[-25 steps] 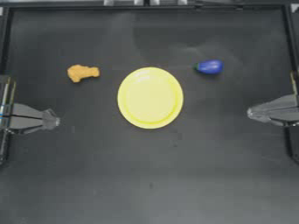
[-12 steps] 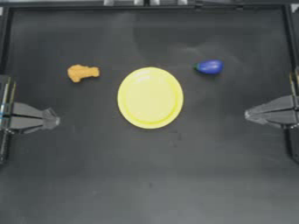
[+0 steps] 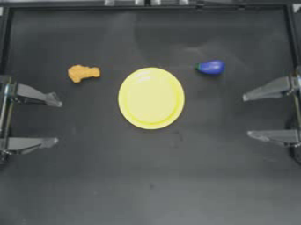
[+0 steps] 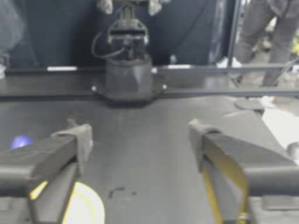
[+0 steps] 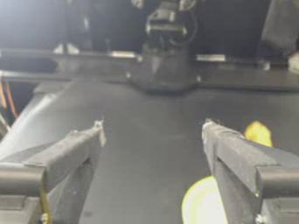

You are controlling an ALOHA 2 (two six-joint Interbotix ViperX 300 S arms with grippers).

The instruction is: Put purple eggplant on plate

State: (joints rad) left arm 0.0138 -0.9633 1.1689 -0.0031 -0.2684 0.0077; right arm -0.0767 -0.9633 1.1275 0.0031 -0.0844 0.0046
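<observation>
From above, the purple eggplant (image 3: 211, 67) is a small glossy blue-purple oval with a green tip, lying on the table (image 3: 150, 184) near the plate (image 3: 151, 97), well apart from both grippers. The right gripper (image 3: 251, 116) waits at the right edge, jaws spread wide; the left gripper (image 3: 54, 121) at the left edge, likewise released. In the left wrist view, the eggplant (image 4: 20, 141) shows beyond one jaw, outside the gap. In the right wrist view, only the plate (image 5: 201, 203) and an orange-yellow piece (image 5: 257, 133) appear.
</observation>
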